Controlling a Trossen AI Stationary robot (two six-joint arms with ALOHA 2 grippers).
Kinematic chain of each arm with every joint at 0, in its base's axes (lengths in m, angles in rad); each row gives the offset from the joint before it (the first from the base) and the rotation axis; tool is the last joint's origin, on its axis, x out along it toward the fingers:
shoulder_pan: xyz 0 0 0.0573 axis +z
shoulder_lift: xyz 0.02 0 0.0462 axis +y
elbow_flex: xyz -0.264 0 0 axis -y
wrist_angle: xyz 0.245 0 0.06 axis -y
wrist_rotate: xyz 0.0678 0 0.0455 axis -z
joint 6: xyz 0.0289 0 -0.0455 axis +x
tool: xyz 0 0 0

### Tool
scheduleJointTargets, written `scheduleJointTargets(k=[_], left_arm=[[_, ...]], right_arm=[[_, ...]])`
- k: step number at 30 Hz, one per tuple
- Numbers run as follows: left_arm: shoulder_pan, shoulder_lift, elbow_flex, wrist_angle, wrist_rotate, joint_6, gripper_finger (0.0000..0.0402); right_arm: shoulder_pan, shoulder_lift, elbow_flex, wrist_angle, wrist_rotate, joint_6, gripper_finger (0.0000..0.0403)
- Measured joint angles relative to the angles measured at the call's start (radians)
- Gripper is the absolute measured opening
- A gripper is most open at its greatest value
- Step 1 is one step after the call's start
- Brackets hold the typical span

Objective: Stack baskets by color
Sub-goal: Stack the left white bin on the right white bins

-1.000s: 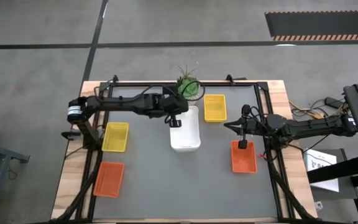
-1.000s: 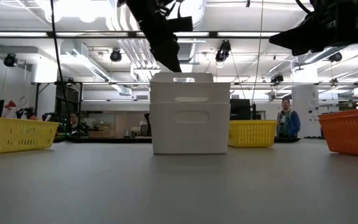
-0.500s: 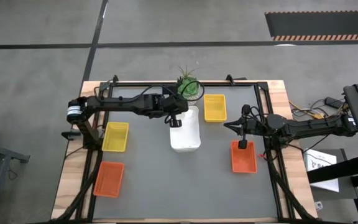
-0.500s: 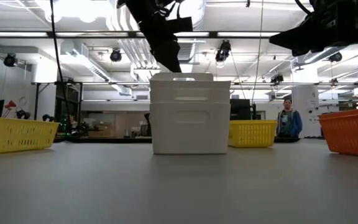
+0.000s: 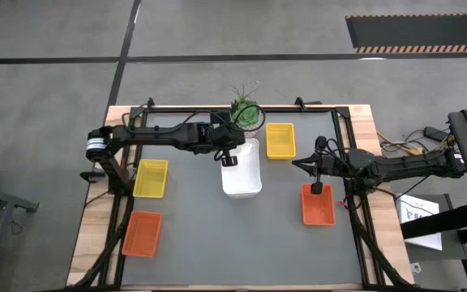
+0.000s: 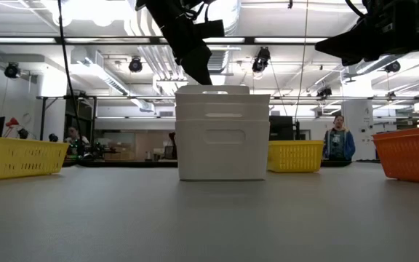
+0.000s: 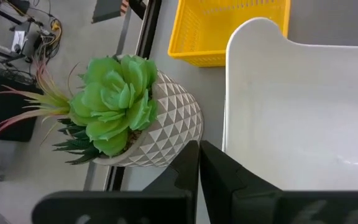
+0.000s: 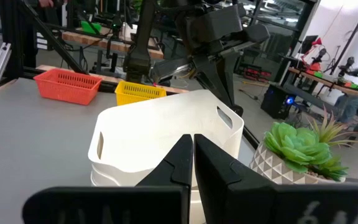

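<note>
Two white baskets (image 5: 242, 170) sit nested one in the other at the table's middle; the lower one rests on its base. My left gripper (image 7: 199, 163) is shut and slants down at the stack's far left corner, between the top basket's rim and a potted plant (image 5: 246, 113). Yellow baskets stand at the left (image 5: 151, 178) and at the far middle (image 5: 280, 139). Orange baskets stand at the near left (image 5: 143, 234) and at the right (image 5: 318, 204). My right gripper (image 5: 295, 164) is shut and hangs level above the table, right of the white stack. My left gripper's shut fingers (image 6: 201, 76) stand just outside the top white basket's rim (image 7: 227, 140) at its far left corner, coming down at a slant from the left. I cannot tell whether they touch the rim.
The plant's white pot (image 7: 166, 134) stands close beside the left gripper and the white stack. Black frame rails (image 5: 217, 108) run along the table's far, left and right sides. A person (image 6: 338, 138) stands in the room beyond the table.
</note>
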Motion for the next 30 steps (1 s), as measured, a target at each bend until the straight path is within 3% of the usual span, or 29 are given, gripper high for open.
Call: scheduleJointTargets(k=[9,16,22,30], left_arm=[[-0.003,0.001,-0.002,0.009,-0.001,-0.057,0.0],[-0.045,-0.072,0.029,-0.042,0.013,-0.231,0.0],[-0.138,-0.182,0.006,-0.147,-0.001,-0.457,0.0],[-0.246,-0.205,-0.01,-0.272,-0.001,-0.954,0.0]], right_arm=[[0.0,0.0,0.0,0.0,0.0,0.0,0.0009],[0.0,0.0,0.0,-0.007,0.0,0.002,0.0009],[0.0,0.0,0.0,-0.029,0.001,0.009,0.0009],[0.0,0.0,0.0,-0.03,0.001,0.018,0.0009]])
